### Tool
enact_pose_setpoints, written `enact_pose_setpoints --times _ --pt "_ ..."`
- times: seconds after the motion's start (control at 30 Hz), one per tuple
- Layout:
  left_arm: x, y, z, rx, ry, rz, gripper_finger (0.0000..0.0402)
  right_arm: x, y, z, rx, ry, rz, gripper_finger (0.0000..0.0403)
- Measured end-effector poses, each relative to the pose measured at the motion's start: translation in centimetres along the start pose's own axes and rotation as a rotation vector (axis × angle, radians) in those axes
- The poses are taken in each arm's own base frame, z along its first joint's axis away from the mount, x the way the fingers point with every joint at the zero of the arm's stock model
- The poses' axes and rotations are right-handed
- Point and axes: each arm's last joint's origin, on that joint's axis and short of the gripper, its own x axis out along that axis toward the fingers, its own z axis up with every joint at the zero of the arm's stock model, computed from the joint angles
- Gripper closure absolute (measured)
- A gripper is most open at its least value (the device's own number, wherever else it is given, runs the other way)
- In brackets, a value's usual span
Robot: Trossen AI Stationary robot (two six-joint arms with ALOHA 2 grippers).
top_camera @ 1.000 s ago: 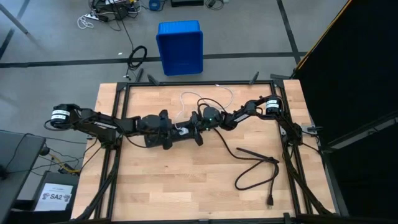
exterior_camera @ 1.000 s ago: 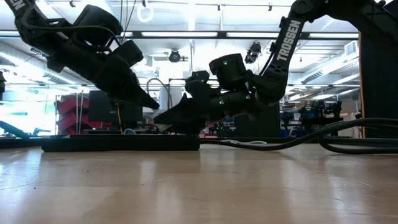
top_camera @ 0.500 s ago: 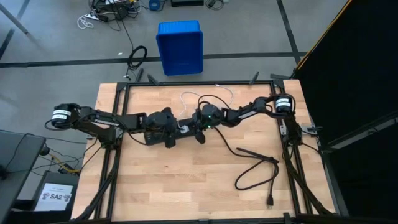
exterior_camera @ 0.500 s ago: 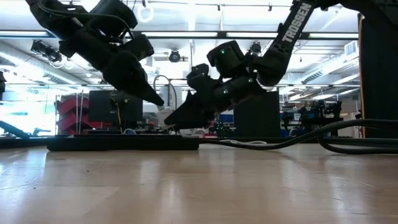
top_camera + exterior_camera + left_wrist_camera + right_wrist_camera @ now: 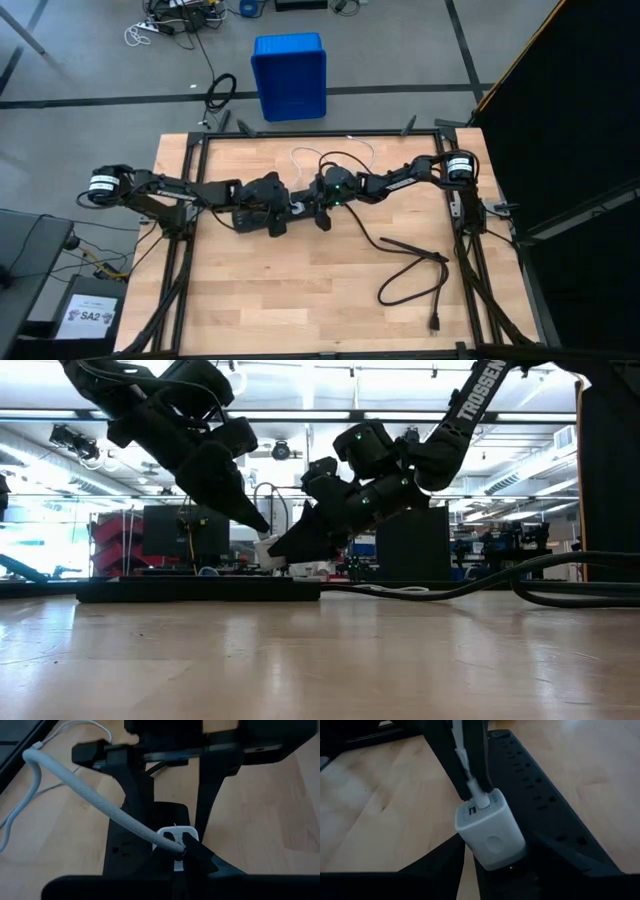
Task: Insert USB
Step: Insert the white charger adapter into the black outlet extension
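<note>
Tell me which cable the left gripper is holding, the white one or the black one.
The white USB cable. The left gripper is shut on its plug end at the white charger; the thick black cord lies loose on the table.

White capitals reading "TROSSEN" run down the dark arm (image 5: 470,405) at upper right in the low view, with the top of the word cut off by the picture's edge. Down on the floor beside the table in the high view, a white label (image 5: 88,315) sits on a dark box and reads "SA2", with a small logo before it too small to make out. The white charger block (image 5: 490,827) shows markings by its port, but none can be read. No other text is legible.
</note>
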Motion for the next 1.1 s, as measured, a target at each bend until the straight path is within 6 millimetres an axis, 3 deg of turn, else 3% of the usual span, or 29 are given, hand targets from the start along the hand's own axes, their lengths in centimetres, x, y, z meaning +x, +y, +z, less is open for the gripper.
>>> enact_pose_setpoints --times 0.47,0.83,1.1 --pt "0.7 1.0 0.3 -0.021 0.032 -0.044 0.0401 -3.4 1.2 2.6 -0.033 0.118 -0.144 0.0223" --pt "3.0 1.1 1.7 -0.016 0.100 -0.059 0.0401 -3.9 3.4 2.6 -0.078 0.173 -0.241 0.0243" --pt "3.3 2.2 1.6 -0.037 0.116 -0.027 0.0401 -3.9 3.8 2.1 -0.087 0.218 -0.229 0.0267"
